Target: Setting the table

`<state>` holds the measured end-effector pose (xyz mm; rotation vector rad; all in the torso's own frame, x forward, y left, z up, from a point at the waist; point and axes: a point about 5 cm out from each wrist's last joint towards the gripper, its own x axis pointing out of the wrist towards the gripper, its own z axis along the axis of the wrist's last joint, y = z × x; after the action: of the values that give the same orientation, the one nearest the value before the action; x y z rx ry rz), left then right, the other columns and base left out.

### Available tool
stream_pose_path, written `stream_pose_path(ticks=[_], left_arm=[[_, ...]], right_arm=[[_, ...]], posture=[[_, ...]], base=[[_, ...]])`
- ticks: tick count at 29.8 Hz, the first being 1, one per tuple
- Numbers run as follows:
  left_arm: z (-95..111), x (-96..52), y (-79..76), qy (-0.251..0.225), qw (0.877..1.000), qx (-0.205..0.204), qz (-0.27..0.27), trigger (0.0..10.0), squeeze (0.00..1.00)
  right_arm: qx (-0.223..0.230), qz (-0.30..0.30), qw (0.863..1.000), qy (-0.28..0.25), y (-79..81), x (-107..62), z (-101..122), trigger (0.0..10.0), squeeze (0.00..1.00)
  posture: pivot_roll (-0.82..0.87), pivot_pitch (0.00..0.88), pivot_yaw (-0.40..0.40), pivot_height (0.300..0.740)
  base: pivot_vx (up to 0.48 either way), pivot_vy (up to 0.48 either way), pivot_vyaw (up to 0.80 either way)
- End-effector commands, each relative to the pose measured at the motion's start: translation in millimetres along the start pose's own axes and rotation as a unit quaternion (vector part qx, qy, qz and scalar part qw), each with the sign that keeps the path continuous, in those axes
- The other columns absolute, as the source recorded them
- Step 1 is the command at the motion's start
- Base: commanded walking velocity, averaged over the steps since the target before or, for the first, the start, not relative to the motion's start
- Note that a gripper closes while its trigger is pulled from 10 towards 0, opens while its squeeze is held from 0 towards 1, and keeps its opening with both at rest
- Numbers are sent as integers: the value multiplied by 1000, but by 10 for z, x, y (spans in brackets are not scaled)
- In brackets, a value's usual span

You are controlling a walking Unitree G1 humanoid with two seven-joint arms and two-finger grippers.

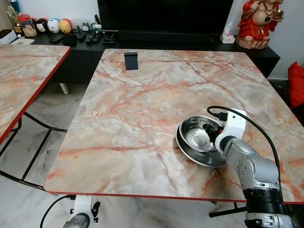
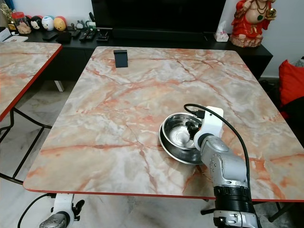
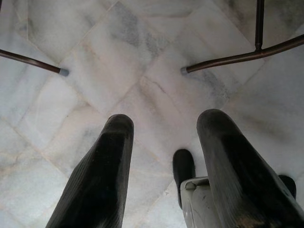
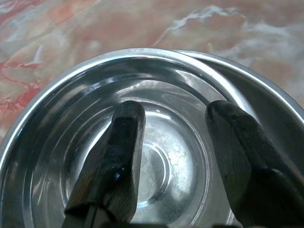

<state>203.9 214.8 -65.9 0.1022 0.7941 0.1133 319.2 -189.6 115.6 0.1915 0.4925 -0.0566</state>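
**Two nested steel bowls at your four o'clock**

You have two stainless steel bowls on the marble table (image 1: pixel 142 109), stacked one inside the other. The inner bowl (image 1: pixel 198 134) is shiny, round and upright, with concentric rings pressed into its wall and a flat, faintly smudged bottom. It sits off-centre in the outer bowl (image 1: pixel 190 154), shifted toward twelve o'clock, so the outer bowl's rim shows as a wider crescent on the six o'clock side. From the table's centre the pair lies toward four o'clock, near the front edge and well in from the right edge. Both bowls look empty.
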Motion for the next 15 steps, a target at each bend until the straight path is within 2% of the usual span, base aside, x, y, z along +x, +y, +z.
stream_pose_path(ticks=[1,15], left_arm=[[-34,-6,-7,8,1000,-6,-3,10000,0],[-35,-6,-14,9,1000,-7,-5,10000,0]], right_arm=[[3,-4,1000,6,-19,3,4,10000,0],[-5,-8,1000,3,-25,4,44,10000,0]], posture=[[-89,13,-30,740],[-89,13,-32,740]], base=[[0,0,0],[0,0,0]])
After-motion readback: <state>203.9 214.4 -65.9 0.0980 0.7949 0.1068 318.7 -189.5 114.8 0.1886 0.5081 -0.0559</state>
